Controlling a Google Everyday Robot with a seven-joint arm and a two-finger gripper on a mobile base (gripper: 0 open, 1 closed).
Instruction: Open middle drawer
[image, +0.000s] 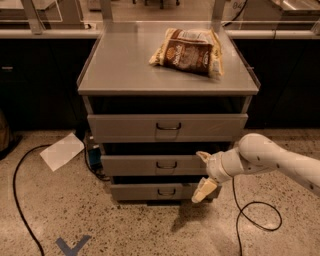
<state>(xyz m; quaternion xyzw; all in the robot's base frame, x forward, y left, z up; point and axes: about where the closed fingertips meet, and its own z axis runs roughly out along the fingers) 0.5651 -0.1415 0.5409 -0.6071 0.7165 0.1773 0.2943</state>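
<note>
The gripper (204, 173) gapes wide and empty. Just left of it, the middle drawer (135, 165) looks rigid and free-sliding, best hooked by its wire handle (166, 164).

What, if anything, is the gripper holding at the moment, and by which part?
Nothing. The gripper is open in front of the right end of the middle drawer, well to the right of its handle.

tool (204, 173) right of middle drawer (135, 165) | bag (187, 50) on cabinet top (125, 70)
</note>
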